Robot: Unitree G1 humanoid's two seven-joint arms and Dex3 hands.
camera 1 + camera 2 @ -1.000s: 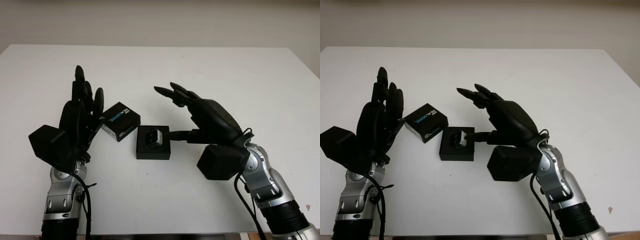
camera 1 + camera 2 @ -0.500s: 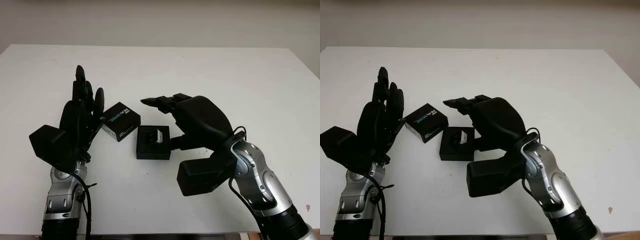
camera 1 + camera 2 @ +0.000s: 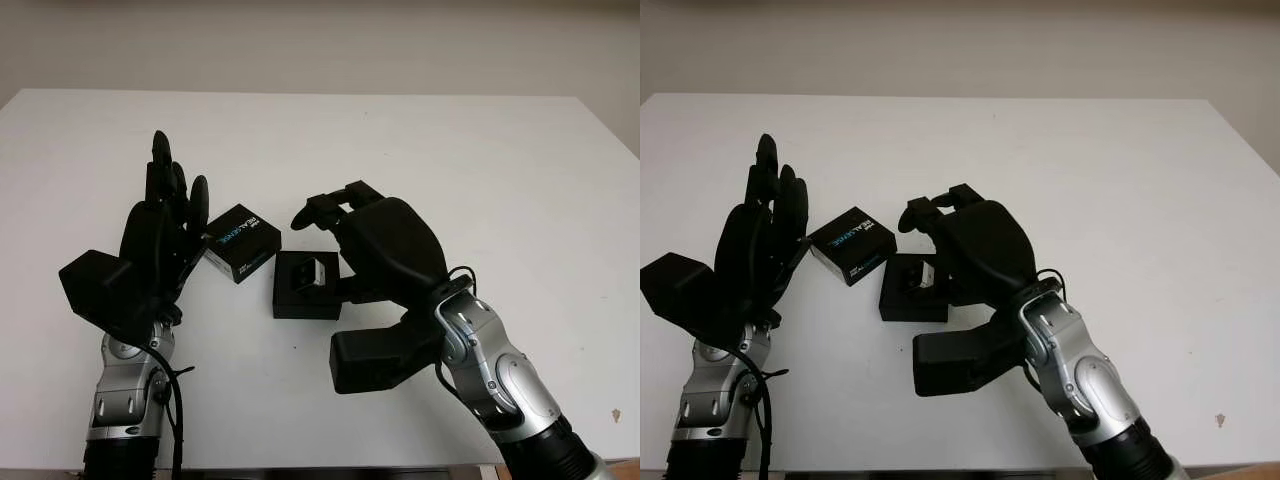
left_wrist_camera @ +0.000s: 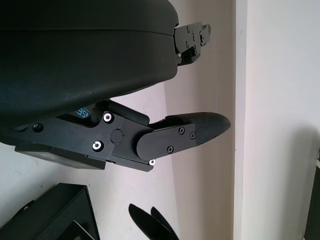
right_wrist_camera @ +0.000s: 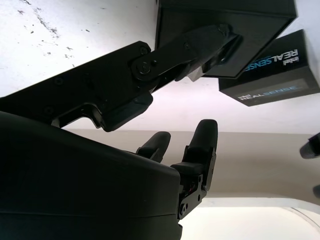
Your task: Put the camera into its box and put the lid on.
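A white desk (image 3: 480, 160) carries everything, its far edge meeting a pale wall.

The right hand (image 3: 375, 245) is raised over the middle of the desk, toward the near edge, its palm shell above the right side of the box. Its two upper fingers (image 3: 322, 208) are curled over in the air, and a third finger reaches across the box rim, as seen in the right wrist view; nothing is grasped by it, though whether that finger touches the box or the camera cannot be told.

The left hand (image 3: 158, 240) is held upright toward the near left corner, released and holding nothing, just beside the lid.

The box (image 3: 296, 298), black and open-topped, lies near the middle of the desk, somewhat toward the near edge.

The lid (image 3: 240, 242), a black piece printed with "RealSense" lettering, lies on the desk just beside the box's far left corner, turned at an angle to it.

The camera (image 3: 311, 274), small and silvery, is seated inside the box, uncovered.
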